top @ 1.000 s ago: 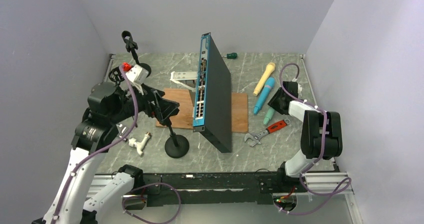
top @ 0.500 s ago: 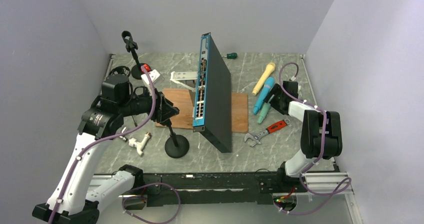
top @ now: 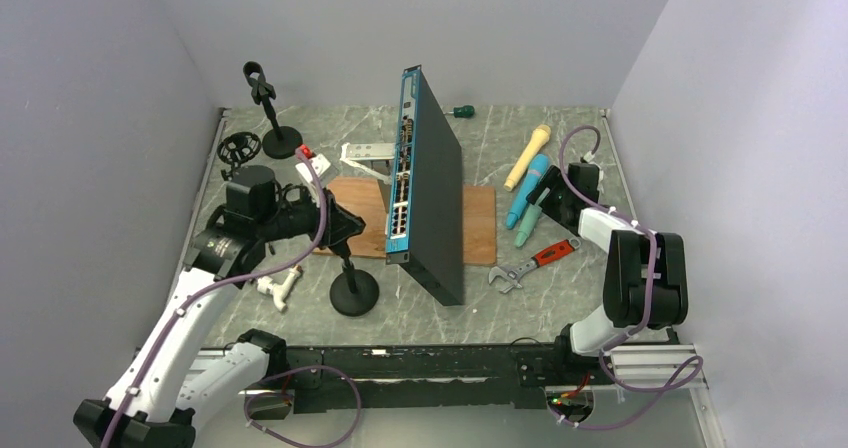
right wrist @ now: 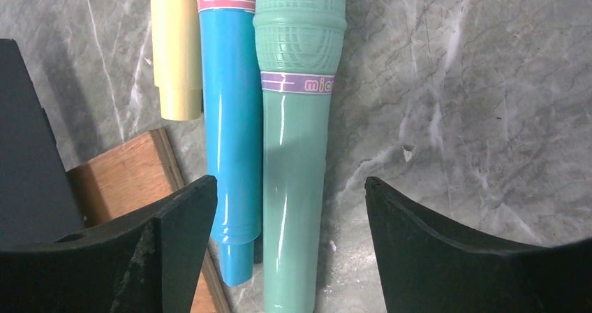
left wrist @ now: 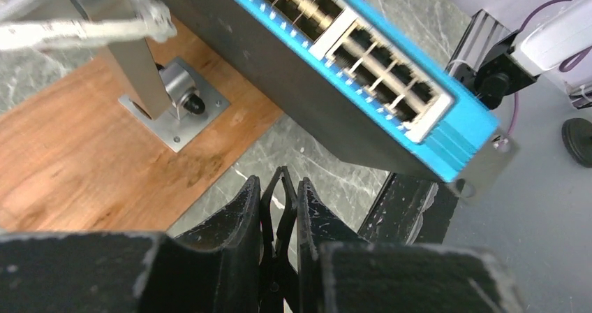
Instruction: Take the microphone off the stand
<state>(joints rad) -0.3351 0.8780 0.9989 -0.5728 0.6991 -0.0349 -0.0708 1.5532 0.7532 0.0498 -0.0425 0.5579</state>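
Fingers [right wrist: 174, 222] of the right gripper [right wrist: 290, 187] stand wide apart over the green microphone [right wrist: 297, 152], which lies flat on the marble table [right wrist: 454, 82] against a blue microphone [right wrist: 227, 117], while the left gripper [left wrist: 279, 184] is pinched tight on the top of the stand [top: 353, 292] beside the network switch [top: 435, 198].

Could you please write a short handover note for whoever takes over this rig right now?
Left gripper: shut on the top of the near stand, which holds no microphone.
Right gripper: open, fingers either side of the green microphone, not touching it.
The green microphone lies on the table beside the blue microphone and the yellow microphone. The far stand is empty too.
Done: no microphone sits in either stand.
Left: probably release the stand and draw both arms back.
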